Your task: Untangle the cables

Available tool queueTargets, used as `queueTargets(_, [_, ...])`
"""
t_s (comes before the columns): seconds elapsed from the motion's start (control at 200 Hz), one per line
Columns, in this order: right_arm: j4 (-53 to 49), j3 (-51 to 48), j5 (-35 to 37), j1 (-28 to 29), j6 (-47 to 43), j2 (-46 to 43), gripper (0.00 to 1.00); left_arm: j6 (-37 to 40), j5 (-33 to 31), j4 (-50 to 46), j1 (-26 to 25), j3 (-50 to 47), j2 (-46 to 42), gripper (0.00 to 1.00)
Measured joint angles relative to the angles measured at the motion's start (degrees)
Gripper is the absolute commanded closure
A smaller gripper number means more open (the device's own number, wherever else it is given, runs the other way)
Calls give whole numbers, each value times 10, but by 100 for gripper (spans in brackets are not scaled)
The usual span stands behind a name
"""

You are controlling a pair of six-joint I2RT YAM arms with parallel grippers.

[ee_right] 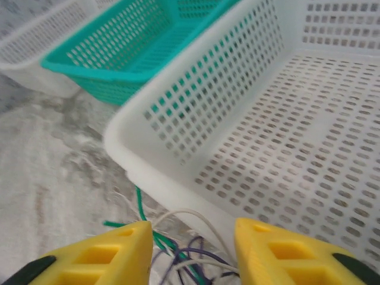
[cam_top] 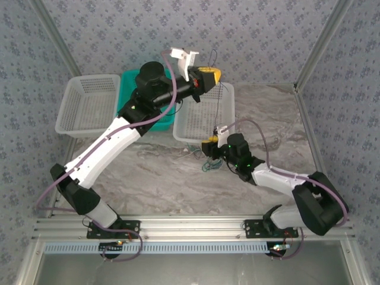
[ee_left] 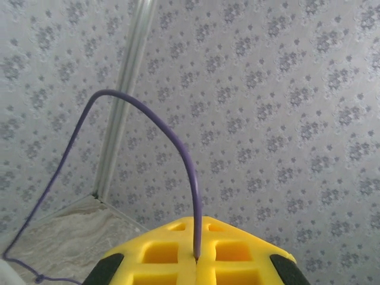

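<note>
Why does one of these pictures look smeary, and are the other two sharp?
Right wrist view: the white basket, the teal basket and the cable tangle all look smeared and soft. Left wrist view: the wallpaper and the purple cable are crisp. Top view: even light, faint shadows, no glare.

The left arm (cam_top: 113, 145) is stretched far forward and lifted. The left end effector (cam_top: 209, 75) (ee_left: 196, 252) is high up, with both yellow fingers (ee_left: 237, 264) pressed together on a purple cable (ee_left: 178, 142). The right arm (cam_top: 285, 181) is bent low and reaches toward the left, and the right end effector (cam_top: 209, 144) (ee_right: 191, 231) is held low with its fingers spread apart.
</note>
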Motion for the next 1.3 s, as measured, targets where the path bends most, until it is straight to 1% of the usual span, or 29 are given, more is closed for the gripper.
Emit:
queueTargets(0.055, [-7,0,25,6,4,9,70,5,-17,-35,3,34,0,100])
queueTargets(0.16, [-9,-2,64,14,14,10,71,8,-41,-95,26,120,3,100])
queueTargets(0.295, [-1,-28,100,22,38,-10,71,-16,-42,-140,102,254,26,100])
queueTargets(0.345, [-2,-40,114,23,49,-22,71,-30,-35,-155,133,312,47,100])
queueTargets(0.41, [-7,-56,134,24,64,-37,71,-47,-26,-176,161,384,80,100])
queueTargets(0.545, [-38,-86,176,24,96,-64,71,-68,-4,-222,186,521,158,100])
queueTargets(0.6, [-56,-100,190,23,106,-73,66,-73,3,-234,192,557,184,100])
queueTargets(0.655, [-78,-113,198,22,113,-83,64,-76,7,-241,198,572,199,100])
queueTargets(0.7, [-94,-122,197,19,114,-91,64,-79,8,-245,202,576,205,100])
queueTargets(0.829, [-112,-122,177,17,100,-121,64,-81,7,-258,213,578,216,100])
queueTargets(0.959, [-118,-82,155,13,77,-127,64,-87,13,-263,215,582,219,100])
queueTargets(1.109, [-118,-21,123,9,66,-114,66,-91,37,-265,213,589,227,100])
queueTargets(1.299, [-119,-35,99,9,77,-115,66,-89,54,-278,212,589,231,100])
